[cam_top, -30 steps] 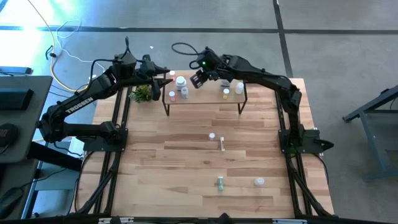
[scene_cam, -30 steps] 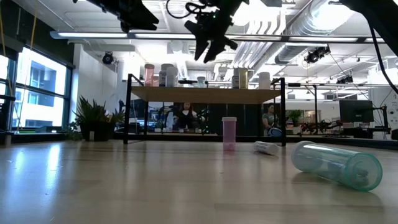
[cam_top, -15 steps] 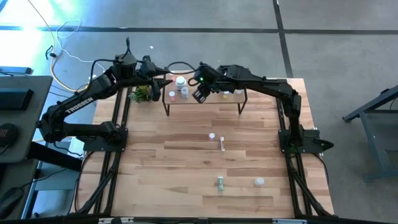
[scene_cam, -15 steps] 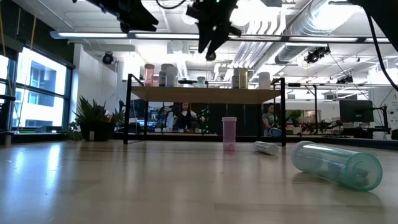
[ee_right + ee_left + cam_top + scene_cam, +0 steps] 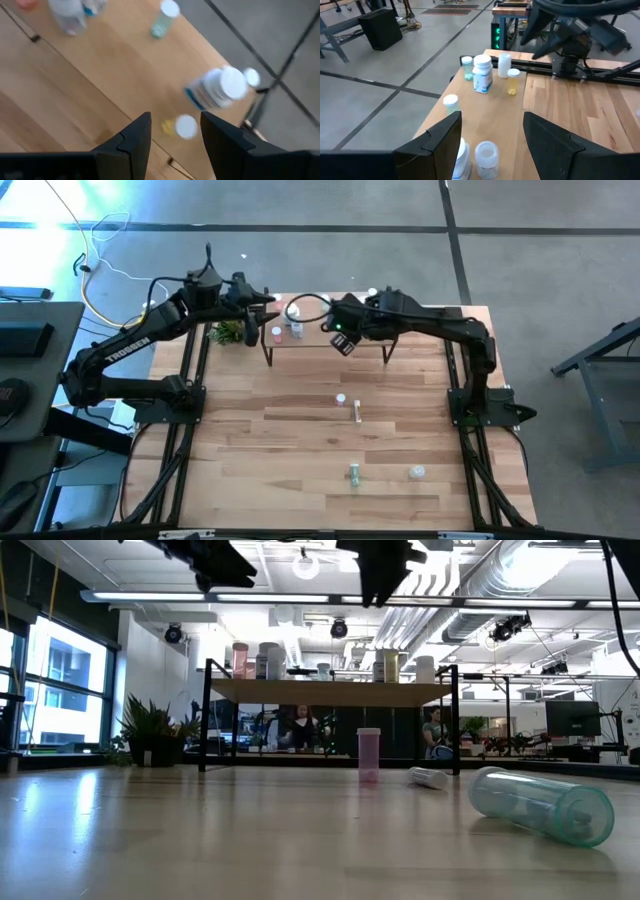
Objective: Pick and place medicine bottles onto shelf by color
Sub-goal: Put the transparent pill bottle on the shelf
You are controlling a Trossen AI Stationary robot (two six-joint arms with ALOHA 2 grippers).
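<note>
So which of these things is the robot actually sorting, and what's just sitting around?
Part of the job:
- shelf
- bottles on the shelf
- pink bottle, standing on the table
- green bottle, lying on the table
- white jar

Just lying about:
- plant
- cables on the floor

Grey concrete floor (image 5: pixel 300 220) surrounds the table, with tall bright windows (image 5: pixel 60 690), exposed ceiling ducts (image 5: pixel 470 580) and potted plants (image 5: pixel 150 730).
</note>
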